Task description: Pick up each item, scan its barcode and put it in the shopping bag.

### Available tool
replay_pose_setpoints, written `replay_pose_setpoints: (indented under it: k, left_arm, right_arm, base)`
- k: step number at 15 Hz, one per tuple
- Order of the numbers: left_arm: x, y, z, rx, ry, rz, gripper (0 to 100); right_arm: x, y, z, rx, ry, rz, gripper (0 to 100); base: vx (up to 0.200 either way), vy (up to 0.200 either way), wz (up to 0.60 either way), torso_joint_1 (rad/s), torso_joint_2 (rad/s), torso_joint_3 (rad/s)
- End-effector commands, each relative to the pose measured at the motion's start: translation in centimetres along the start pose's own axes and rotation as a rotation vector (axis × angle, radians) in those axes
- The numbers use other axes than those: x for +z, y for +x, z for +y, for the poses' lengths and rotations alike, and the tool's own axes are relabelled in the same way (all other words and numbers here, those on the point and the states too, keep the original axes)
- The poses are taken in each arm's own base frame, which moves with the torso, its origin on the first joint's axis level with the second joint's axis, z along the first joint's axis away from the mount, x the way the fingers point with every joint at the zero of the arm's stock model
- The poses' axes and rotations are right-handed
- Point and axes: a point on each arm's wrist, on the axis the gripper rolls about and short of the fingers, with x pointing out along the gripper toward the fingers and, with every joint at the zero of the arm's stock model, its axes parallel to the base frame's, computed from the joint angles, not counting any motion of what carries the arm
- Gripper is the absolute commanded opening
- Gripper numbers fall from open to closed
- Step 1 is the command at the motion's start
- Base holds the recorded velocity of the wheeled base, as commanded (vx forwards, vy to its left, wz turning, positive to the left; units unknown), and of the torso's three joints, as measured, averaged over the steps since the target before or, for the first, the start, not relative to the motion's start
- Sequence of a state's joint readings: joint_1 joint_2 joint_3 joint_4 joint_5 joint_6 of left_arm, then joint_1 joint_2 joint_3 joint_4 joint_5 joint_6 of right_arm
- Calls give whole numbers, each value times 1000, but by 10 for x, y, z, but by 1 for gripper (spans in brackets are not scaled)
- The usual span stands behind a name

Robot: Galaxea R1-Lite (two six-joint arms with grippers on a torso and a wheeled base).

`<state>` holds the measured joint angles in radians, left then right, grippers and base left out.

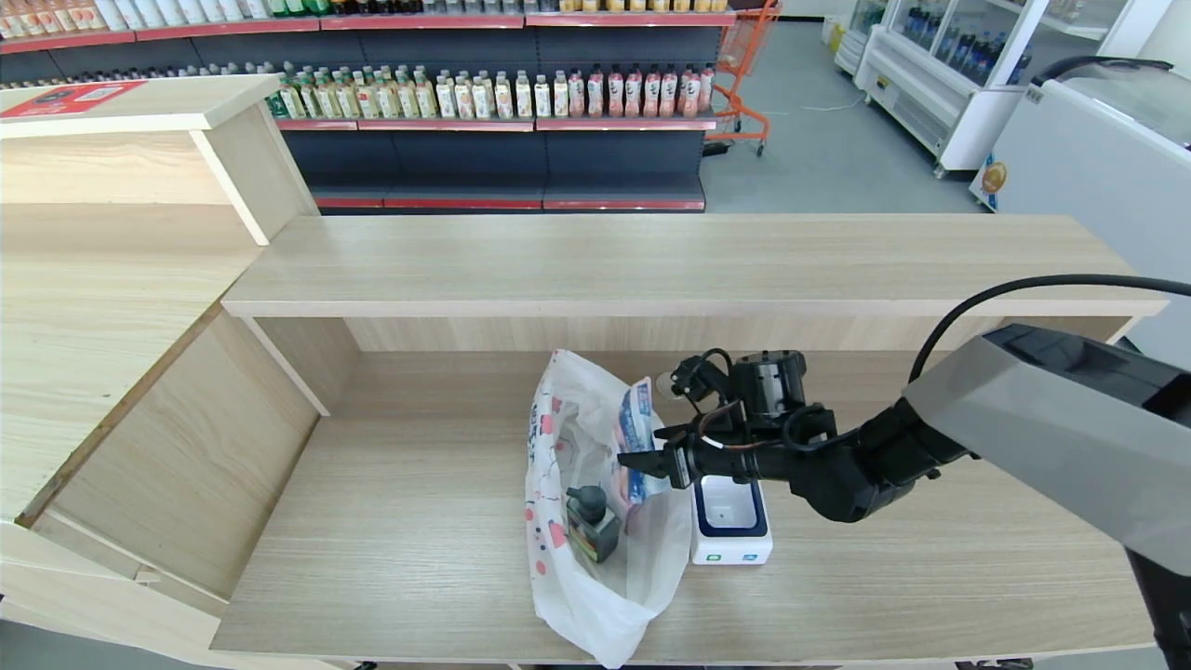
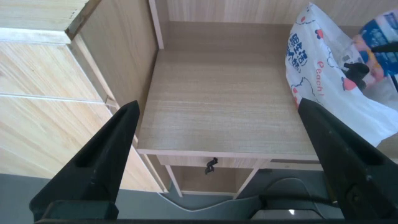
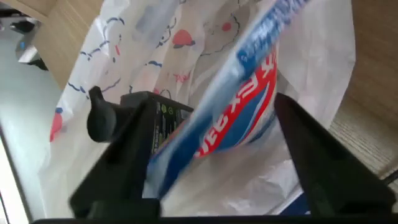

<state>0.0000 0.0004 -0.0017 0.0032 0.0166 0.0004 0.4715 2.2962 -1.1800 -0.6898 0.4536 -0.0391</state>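
The shopping bag [image 1: 549, 447] [image 2: 305, 56] [image 3: 124, 37], white plastic with small red and blue prints, lies near the middle of the tabletop [image 1: 419, 540] with its mouth gaping upward. Inside it a dark bottle [image 1: 591, 526] [image 3: 161, 112] with a rounded black cap sits toward the bag's near side. A blue, white and red packet [image 1: 635, 423] [image 3: 249, 93] stands on edge in the bag's far part, leaning against the bag wall on the robot's right.

The right tool [image 1: 637, 462] [image 3: 214, 102] hangs at the bag's right-hand rim, pointing into the mouth. Its two fingers are spread wide, released. The packet lies in the space between and beyond them; whether one finger touches it cannot be told. Just beside the bag on the right, under the right wrist, a white box scanner [image 1: 730, 530] with a blue-edged window rests on the tabletop, touching or nearly touching the bag's plastic.

The left tool [image 2: 217, 106] is well apart from the bag, off to its left and raised over the near edge of the tabletop. Its fingers are wide apart and grasp nothing.

Beyond the bag a raised wooden ledge [image 1: 651, 261] runs across, and behind that stand store shelves [image 1: 484, 93] lined with drink bottles.
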Motion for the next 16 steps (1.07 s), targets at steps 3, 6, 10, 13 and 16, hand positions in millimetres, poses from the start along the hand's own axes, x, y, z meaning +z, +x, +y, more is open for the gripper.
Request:
replay_pose_setpoints:
  k: [3,6,10,13,16]
  left_arm:
    - [0,0,0,0,0,0,100]
    - [0,0,0,0,1,0,100]
    - [0,0,0,0,0,0,100]
    - [0,0,0,0,1,0,100]
    - [0,0,0,0,1,0,100]
  right_arm:
    - [35,-4,4,15,-12,-117,100]
    - [56,-23,7,6,11,-168,100]
    - [89,-160,14,-179,42,-263,100]
    - [23,-308,69,-500,63,-134,100]
    - [-71,-343,126,-728,87,-120,100]
  base:
    - [0,0,0,0,0,0]
    - [0,0,0,0,0,0]
    - [0,0,0,0,0,0]
    - [0,0,0,0,0,0]
    - [0,0,0,0,0,0]
